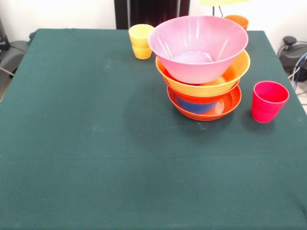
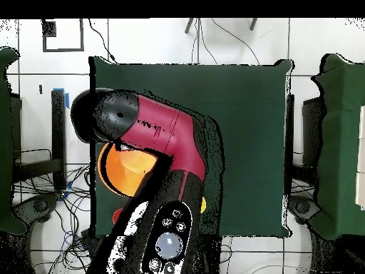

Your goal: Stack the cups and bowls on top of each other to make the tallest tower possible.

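Here, the tower [image 1: 203, 72] is seen right of centre in the upper half of the front view, on the green table [image 1: 96, 143]. A shallow red-orange bowl [image 1: 225, 106] is placed lowest, with a small blue bowl [image 1: 194, 106] nested in it; what looks like a second red-orange rim is glimpsed just above. A large orange-yellow bowl [image 1: 237, 69] is stacked over these, and the translucent pink bowl [image 1: 197, 45] is set on top. A yellow cup [image 1: 141, 41] is found just left of the pile, an orange cup [image 1: 237, 21] behind it at the upper right, and a red-pink cup [image 1: 268, 101] near its lower right. In the overhead view the red and black arm [image 2: 153, 153] is spread over the lower left, covering part of an orange bowl [image 2: 125, 171]. The gripper has been ordered closed.
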